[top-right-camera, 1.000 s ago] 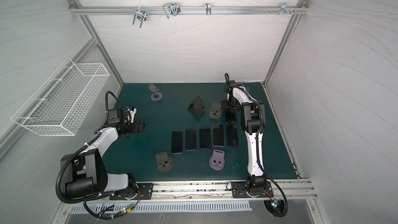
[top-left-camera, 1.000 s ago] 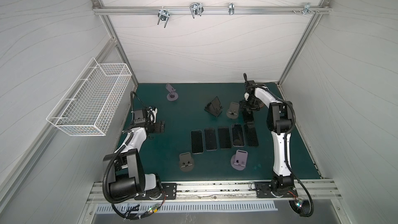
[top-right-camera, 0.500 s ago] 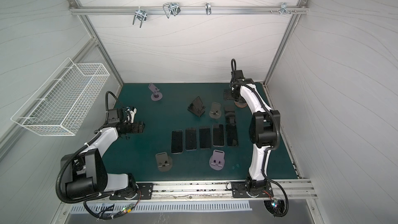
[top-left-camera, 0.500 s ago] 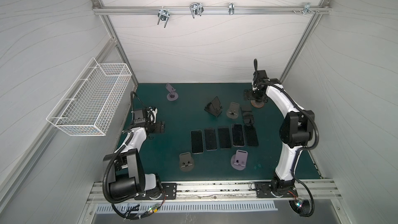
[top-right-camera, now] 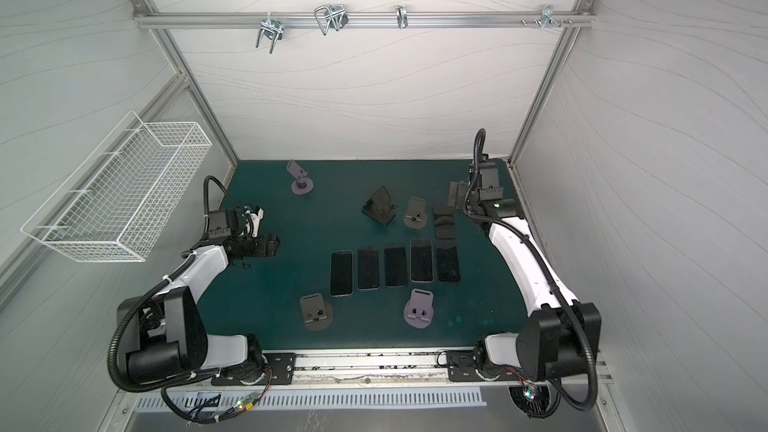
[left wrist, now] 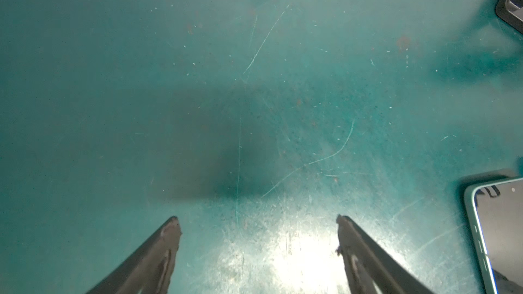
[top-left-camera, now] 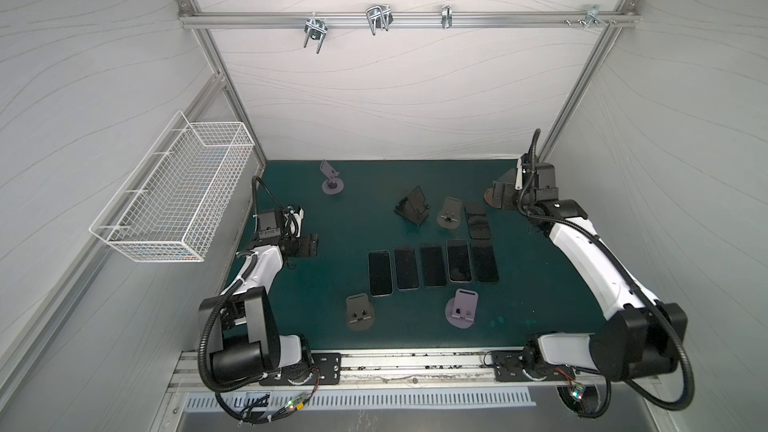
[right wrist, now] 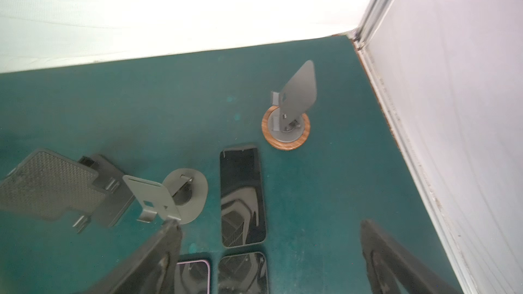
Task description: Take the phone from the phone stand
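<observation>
Presently find no phone on any stand in view: grey plate stand on a wood-ringed round base point(right wrist: 300, 89), grey stand on an oval base point(right wrist: 150, 193) and black mesh-plate folding stand point(right wrist: 48, 182) all bare. Locate the nearest phone, a dark glass-fronted slab point(right wrist: 242, 193), flat and face up on the green mat point(right wrist: 113, 108), between those two grey stands and just beside both. Count five more dark phones in a side-by-side row point(top-left-camera: 432, 264) nearer the front, also flat. Record right gripper point(right wrist: 268, 223) with jaws spread wide and empty, held above the back right corner; left gripper point(left wrist: 257, 218) likewise spread and empty, low over bare mat at the left side. Judge the removal done, or nearly so. Expect the slab to handle as rigid, moderately heavy for its size, slick on the glass and breakable if dropped. For any further lift, pinch across the two long edges near mid-length, never on the screen. Expect little lip to catch with it flat on the mat, so tip one long edge up first. Keep the approach clear of the neighbouring stand plates.
</observation>
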`<state>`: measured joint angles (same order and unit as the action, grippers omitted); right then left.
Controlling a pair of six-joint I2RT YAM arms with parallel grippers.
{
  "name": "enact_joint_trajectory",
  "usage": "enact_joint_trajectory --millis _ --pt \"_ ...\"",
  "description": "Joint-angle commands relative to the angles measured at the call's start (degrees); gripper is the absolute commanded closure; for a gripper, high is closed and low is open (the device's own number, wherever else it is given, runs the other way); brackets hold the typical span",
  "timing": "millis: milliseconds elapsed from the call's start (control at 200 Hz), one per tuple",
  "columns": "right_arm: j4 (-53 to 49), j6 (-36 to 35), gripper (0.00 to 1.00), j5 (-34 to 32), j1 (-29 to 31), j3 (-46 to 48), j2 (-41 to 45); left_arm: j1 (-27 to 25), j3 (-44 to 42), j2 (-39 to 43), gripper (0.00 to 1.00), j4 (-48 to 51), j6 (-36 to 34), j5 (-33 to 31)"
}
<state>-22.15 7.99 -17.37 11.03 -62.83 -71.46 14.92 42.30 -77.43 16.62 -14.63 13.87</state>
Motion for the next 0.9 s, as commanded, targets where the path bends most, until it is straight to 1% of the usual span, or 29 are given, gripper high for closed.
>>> enact_joint_trajectory --millis 0,100,180,260,325,420,515,590,645,660,675,710,750,795,895 --pt "9.51 -3.41 0.01 -1.43 0.13 7.61 7.26 0.16 2.61 -0.62 0.12 -0.25 -0.92 -0.25" --pt "19.81 -5.37 0.01 -0.87 0.00 18.90 14.11 0.15 1.78 0.47 0.15 -0.92 -0.75 -0.30" --pt "31.78 -10.41 0.01 1.94 -0.08 29.63 18.30 0.20 -0.03 2.72 0.15 -2.61 -1.22 0.88" --pt "42.79 -12.72 0.01 2.85 -0.41 37.97 20.12 0.15 -1.16 4.25 0.15 -3.41 -1.71 1.77" --pt "47.30 -11.69 0.01 3.14 -1.69 42.40 19.54 0.19 -1.26 4.48 0.14 -3.46 -1.71 1.86" --pt "50.78 -10.40 0.01 9.50 -5.50 45.47 16.68 0.17 -1.17 4.35 0.13 -4.09 -0.90 2.22" --pt "56.91 -9.04 0.01 14.68 -8.47 47.84 11.78 0.06 -1.11 4.30 0.12 -4.74 -0.86 4.97" --pt "62.73 -8.30 0.01 15.99 -9.33 49.10 7.58 0.11 -1.53 4.55 0.10 -7.13 2.30 5.17" --pt "66.56 -8.24 0.01 16.17 -9.54 49.67 3.80 0.07 -2.09 5.11 0.08 -8.63 3.48 7.03" --pt "67.57 -8.17 0.01 16.22 -9.61 49.72 2.74 0.08 -2.32 5.27 0.06 -9.13 3.74 7.70" --pt "68.64 -8.06 0.01 16.27 -9.73 49.73 1.86 0.04 -2.53 5.41 0.01 -9.51 4.12 8.27" --pt "71.46 -8.31 0.01 17.38 -10.06 49.55 -0.64 0.09 -3.19 5.69 0.00 -10.97 5.17 9.34" --pt "70.73 -8.18 0.01 18.10 -10.23 48.31 -1.76 0.11 -3.87 5.93 0.00 -12.49 6.43 9.94" --pt "65.56 -8.12 0.01 19.01 -10.47 45.88 -2.02 0.04 -4.96 6.14 0.00 -14.78 8.14 9.50" --pt "62.57 -8.09 0.01 20.35 -10.83 43.15 -3.87 0.03 -7.83 5.31 0.00 -21.87 11.92 8.45"
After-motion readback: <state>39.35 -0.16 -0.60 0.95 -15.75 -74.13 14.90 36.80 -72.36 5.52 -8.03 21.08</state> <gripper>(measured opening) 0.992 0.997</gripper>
